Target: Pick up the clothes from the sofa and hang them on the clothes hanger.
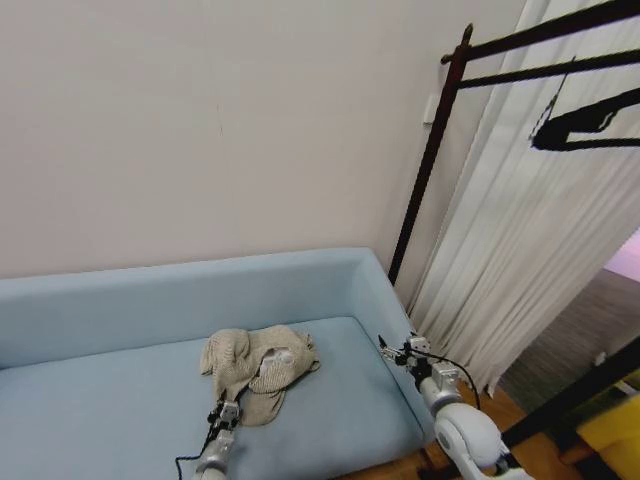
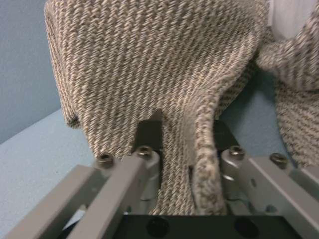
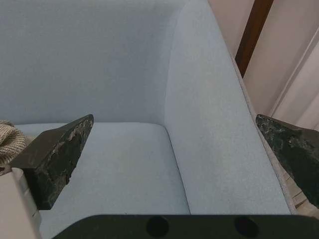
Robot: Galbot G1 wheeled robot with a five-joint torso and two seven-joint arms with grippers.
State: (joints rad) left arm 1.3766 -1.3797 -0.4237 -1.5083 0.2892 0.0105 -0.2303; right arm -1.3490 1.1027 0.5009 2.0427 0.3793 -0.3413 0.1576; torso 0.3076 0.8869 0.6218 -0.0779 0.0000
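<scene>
A beige knitted garment (image 1: 258,364) lies crumpled on the seat of the light blue sofa (image 1: 120,310). My left gripper (image 1: 225,412) is at the garment's near edge. In the left wrist view the garment (image 2: 164,59) bunches between the jaws of the left gripper (image 2: 185,132), which are closing on a fold with a rolled hem. My right gripper (image 1: 405,350) hovers open by the sofa's right armrest, nothing between its dark fingers (image 3: 57,154). A black clothes hanger (image 1: 590,125) hangs from the dark rack (image 1: 428,150) at the upper right.
A white curtain (image 1: 510,270) hangs behind the rack, right of the sofa. The plain wall (image 1: 200,120) rises behind the sofa back. Wooden floor (image 1: 505,405) and a yellow object (image 1: 610,425) lie at the lower right. The sofa armrest (image 3: 209,129) sits under the right gripper.
</scene>
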